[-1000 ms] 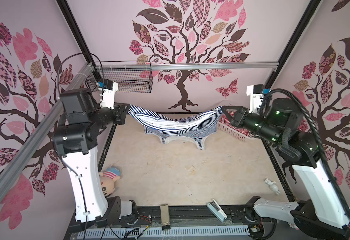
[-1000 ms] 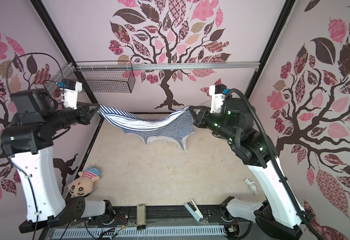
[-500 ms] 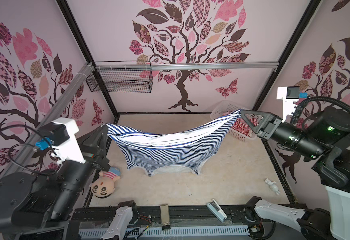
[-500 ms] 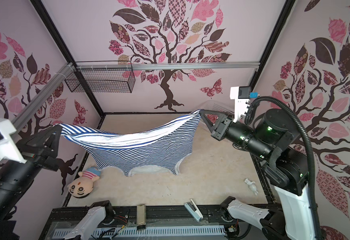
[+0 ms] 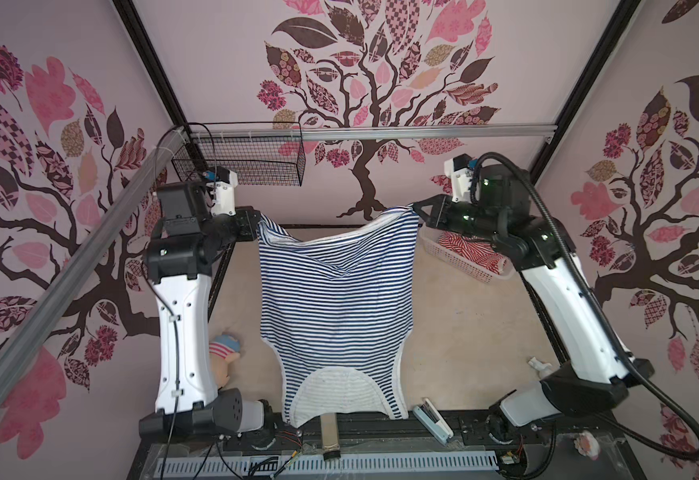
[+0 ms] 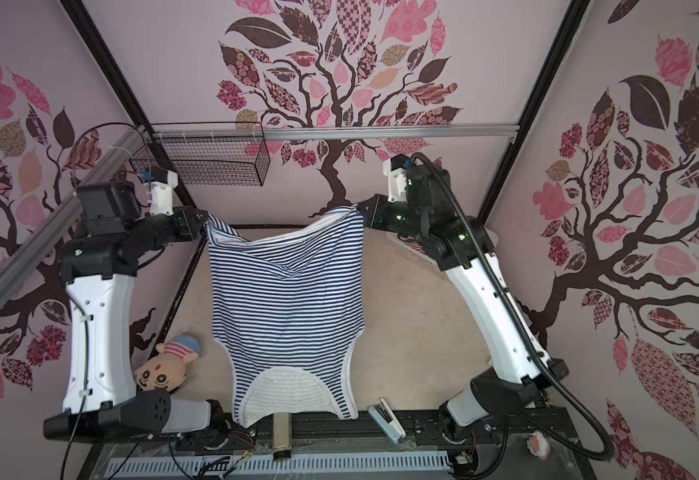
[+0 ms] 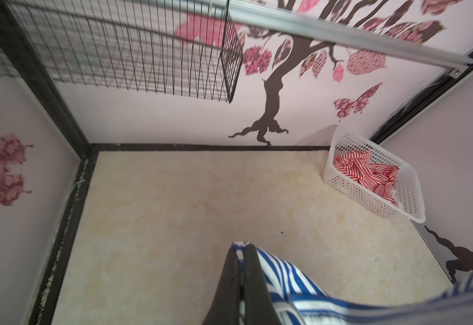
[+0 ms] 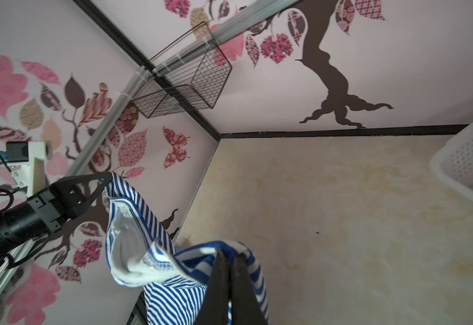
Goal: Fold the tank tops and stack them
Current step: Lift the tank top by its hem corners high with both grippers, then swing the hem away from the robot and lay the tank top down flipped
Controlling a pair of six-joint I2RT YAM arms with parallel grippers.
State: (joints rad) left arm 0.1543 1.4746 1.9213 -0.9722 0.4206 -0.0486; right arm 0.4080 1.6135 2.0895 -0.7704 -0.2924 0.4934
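Observation:
The navy-and-white tank top (image 5: 335, 299) (image 6: 287, 299) is held up by two corners of one edge near the back wall. It trails toward the front, and its strap end reaches the black front rail. My left gripper (image 5: 258, 222) (image 6: 204, 222) (image 7: 242, 246) is shut on its left corner. My right gripper (image 5: 416, 210) (image 6: 360, 208) (image 8: 228, 254) is shut on its right corner. The fabric sags between them. The red-and-white tank top (image 5: 468, 249) (image 7: 367, 174) lies crumpled in the white basket (image 5: 451, 259) (image 7: 370, 202).
A plush doll (image 5: 223, 353) (image 6: 165, 365) lies by the left arm's base. A white stapler-like item (image 5: 433, 419) and a brown tube (image 5: 330, 432) sit at the front rail. A black wire basket (image 5: 252, 162) hangs on the back wall. A small white object (image 5: 539, 365) lies front right.
Both arms swung forward with the navy top spread wide, then returned to the back. The grippers now stand closer together and the top trails lengthwise toward the front rail.

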